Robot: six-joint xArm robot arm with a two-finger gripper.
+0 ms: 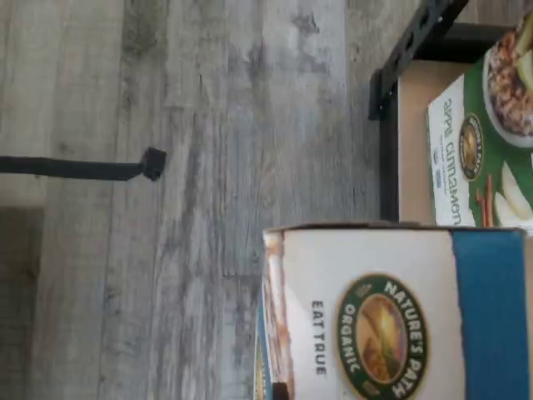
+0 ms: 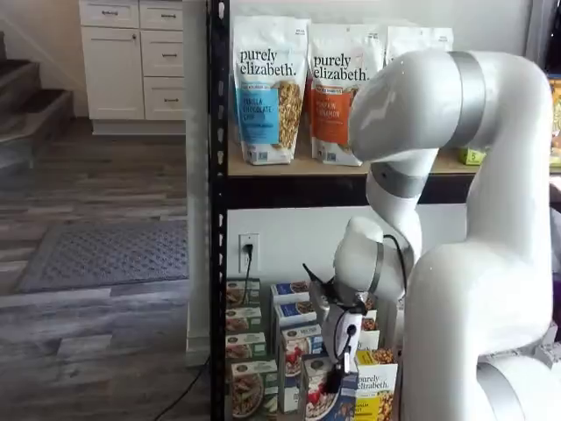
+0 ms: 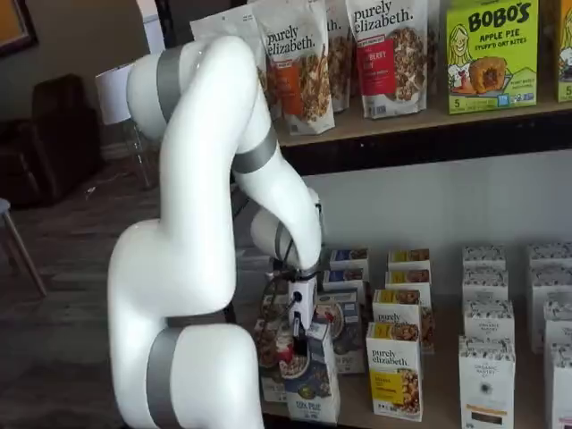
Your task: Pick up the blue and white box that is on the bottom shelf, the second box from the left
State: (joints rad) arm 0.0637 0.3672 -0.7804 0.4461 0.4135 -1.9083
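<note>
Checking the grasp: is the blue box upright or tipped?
Upright: the blue box stands straight on the bottom shelf, gripper at its top.

Wrist view — one blue and white box (image 1: 391, 317), one green box (image 1: 483, 158).

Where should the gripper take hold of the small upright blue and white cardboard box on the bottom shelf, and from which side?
Probably by its narrow upper part, coming from above and in front. The small upright blue and white cardboard box stands at the front edge of the bottom shelf, so its top is free, while a green and white box and a yellow and white box crowd its sides. The gripper hangs there.
</note>
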